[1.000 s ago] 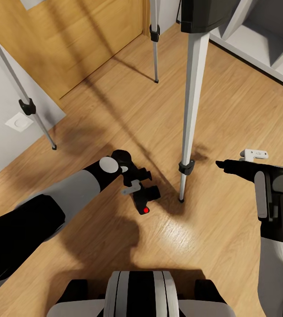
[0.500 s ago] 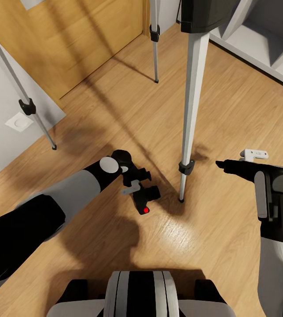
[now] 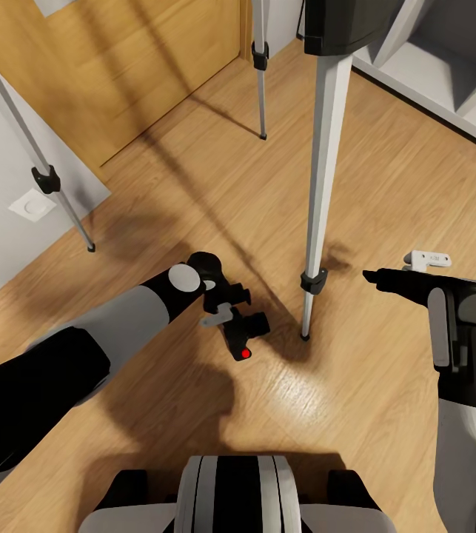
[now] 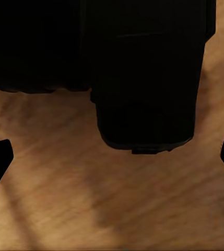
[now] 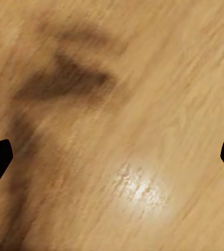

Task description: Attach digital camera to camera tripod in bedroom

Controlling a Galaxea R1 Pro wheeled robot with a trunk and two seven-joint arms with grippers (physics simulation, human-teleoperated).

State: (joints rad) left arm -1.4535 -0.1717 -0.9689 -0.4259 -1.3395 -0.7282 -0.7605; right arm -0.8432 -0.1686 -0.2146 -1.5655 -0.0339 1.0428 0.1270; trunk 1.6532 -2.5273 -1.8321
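Note:
The digital camera (image 3: 246, 334), small and black with a red dot, lies on the wood floor just left of the camera tripod's near silver leg (image 3: 323, 178). My left gripper (image 3: 225, 305) hovers right over the camera with its fingers spread wide. In the left wrist view the camera (image 4: 143, 68) is very close, and the left gripper (image 4: 112, 157) is open with nothing between its tips. The tripod's other legs (image 3: 39, 159) stand at the left and at the back. To the right of the near leg, my right gripper (image 3: 394, 269) hangs open over bare floor (image 5: 117, 125).
A wooden door (image 3: 119, 66) and a white wall with a floor-level socket (image 3: 32, 204) lie at the back left. White shelving (image 3: 445, 70) stands at the back right. The tripod's black centre block (image 3: 341, 26) hangs overhead. My base (image 3: 234, 492) is at the bottom.
My left gripper has shifted very slightly over the camera. The camera, the tripod and the right arm have not moved.

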